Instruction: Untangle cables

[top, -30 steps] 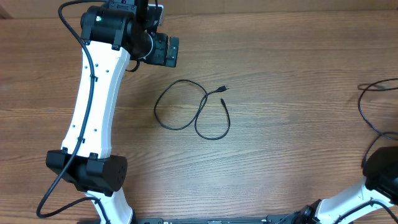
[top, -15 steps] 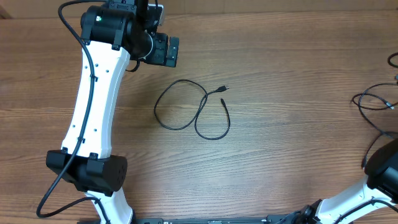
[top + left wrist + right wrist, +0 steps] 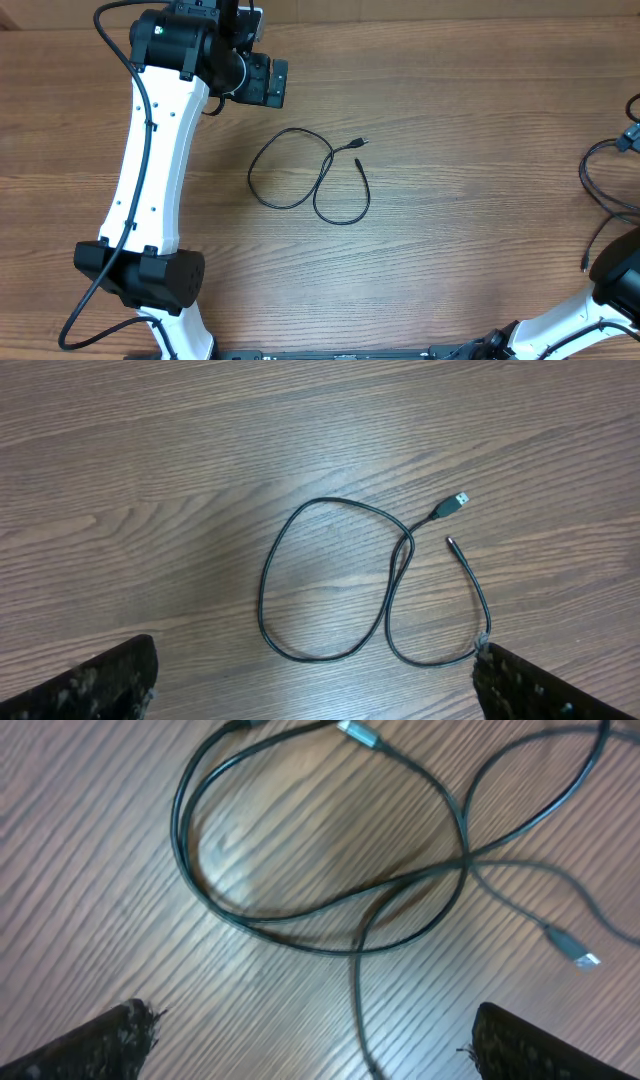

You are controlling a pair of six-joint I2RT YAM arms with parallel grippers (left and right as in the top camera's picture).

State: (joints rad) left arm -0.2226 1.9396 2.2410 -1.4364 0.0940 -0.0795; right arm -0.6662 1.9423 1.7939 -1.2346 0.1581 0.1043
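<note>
While one cable [image 3: 261,600] is lying apart at table [image 3: 450,250] ctr, L gripper [image 3: 315,690] and R gripper [image 3: 315,1040] are hovering wide open, empty, R over crossed cables [image 3: 467,863] at right edge, likely for next pick

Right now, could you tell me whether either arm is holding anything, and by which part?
Nothing is held: the left jaws stand open over the looped cable, the right jaws over the tangled cables.

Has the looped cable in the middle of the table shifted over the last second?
No. The looped cable keeps the same shape, and its plug end sits on the same streak of the table wood grain as before.
</note>
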